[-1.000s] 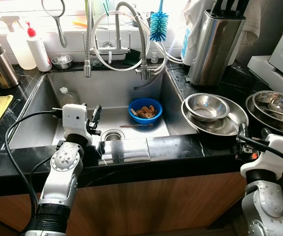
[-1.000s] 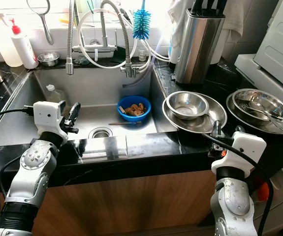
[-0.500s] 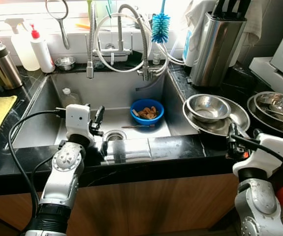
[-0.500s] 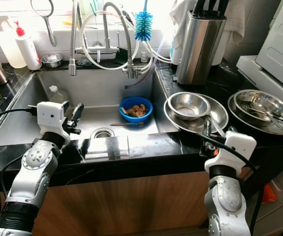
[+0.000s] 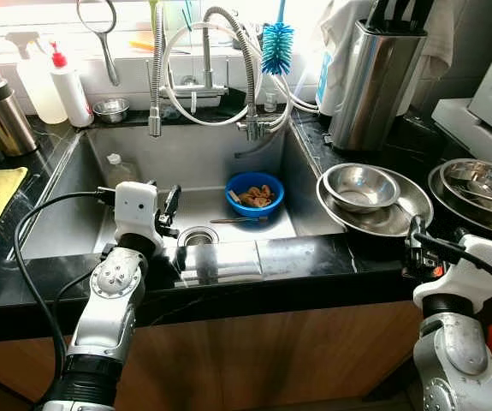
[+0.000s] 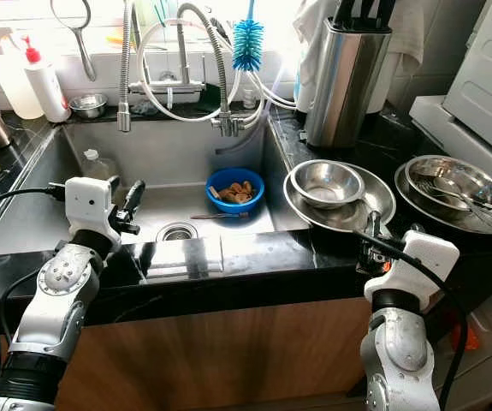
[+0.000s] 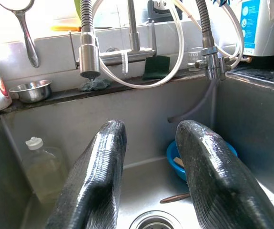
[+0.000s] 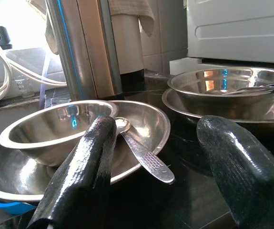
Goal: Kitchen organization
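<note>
I am holding the right gripper [image 8: 151,176] with its jaws released and spread wide, empty, hovering low over the black surface [image 5: 314,257] just near of a small steel bowl [image 5: 361,186] nested in a wide steel dish [image 5: 400,210]; a spoon [image 8: 144,155] is lying on that dish's rim, its handle pointing toward my jaws. Farther right, a second stack of steel bowls [image 5: 477,184] is sitting with utensils in it. I am keeping the left gripper [image 7: 151,157] parted and empty too, over the near left part of the sink [image 5: 143,163], close to the drain [image 5: 196,235]. Beyond it, a blue bowl [image 5: 254,193] holding scraps is resting on the sink floor right of centre, and a clear bottle [image 5: 119,169] is standing at the far left wall. A tall steel knife block [image 5: 374,73] is rising behind the dishes.
</note>
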Motion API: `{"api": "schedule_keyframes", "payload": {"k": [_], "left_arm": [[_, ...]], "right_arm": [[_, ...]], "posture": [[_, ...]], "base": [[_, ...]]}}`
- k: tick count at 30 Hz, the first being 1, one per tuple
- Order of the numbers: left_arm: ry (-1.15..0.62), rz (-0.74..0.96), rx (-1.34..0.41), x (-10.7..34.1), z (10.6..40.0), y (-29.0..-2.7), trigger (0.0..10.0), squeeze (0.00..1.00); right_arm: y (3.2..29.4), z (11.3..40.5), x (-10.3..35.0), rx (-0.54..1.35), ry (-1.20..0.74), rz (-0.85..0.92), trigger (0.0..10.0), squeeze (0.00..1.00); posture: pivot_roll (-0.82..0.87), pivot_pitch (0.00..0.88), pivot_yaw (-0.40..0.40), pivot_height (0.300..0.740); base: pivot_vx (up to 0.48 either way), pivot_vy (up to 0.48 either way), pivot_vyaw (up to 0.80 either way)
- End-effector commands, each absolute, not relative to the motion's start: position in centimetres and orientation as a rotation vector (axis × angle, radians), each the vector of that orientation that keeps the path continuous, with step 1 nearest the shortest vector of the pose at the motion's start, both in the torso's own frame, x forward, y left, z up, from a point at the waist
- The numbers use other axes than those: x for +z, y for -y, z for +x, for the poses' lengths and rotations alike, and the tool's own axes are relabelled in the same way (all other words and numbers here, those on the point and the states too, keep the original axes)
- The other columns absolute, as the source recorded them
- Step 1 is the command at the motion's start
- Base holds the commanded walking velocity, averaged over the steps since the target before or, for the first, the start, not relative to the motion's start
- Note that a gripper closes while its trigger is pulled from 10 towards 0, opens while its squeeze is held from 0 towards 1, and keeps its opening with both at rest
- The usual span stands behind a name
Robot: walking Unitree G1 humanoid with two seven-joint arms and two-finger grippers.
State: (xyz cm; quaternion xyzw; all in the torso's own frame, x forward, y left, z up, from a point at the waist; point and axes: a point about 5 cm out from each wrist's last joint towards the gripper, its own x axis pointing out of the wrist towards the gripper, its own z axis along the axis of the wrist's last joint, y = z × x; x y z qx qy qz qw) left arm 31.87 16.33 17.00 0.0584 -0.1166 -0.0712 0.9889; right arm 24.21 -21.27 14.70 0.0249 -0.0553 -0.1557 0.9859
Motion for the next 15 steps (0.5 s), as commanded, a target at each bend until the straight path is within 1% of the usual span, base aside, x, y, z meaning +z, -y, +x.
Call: {"api": "schedule_keyframes", "payload": {"k": [1, 15], "left_arm": [[0.225, 0.125, -0.139, 17.08, 32.04, -16.4, 10.0, 0.0], [0.224, 0.127, -0.141, 17.07, 32.02, -16.25, 10.0, 0.0]], "right_arm": [[21.26, 24.41, 14.42, -0.311, 0.088, 0.048, 10.0, 0.0], [20.96, 24.81, 14.23, -0.295, 0.075, 0.068, 10.0, 0.0]], "posture": [[-0.04, 0.054, 0.003, 0.74], [-0.04, 0.058, -0.003, 0.74]], "base": [[0.0, 0.0, 0.0], [0.0, 0.0, 0.0]]}}
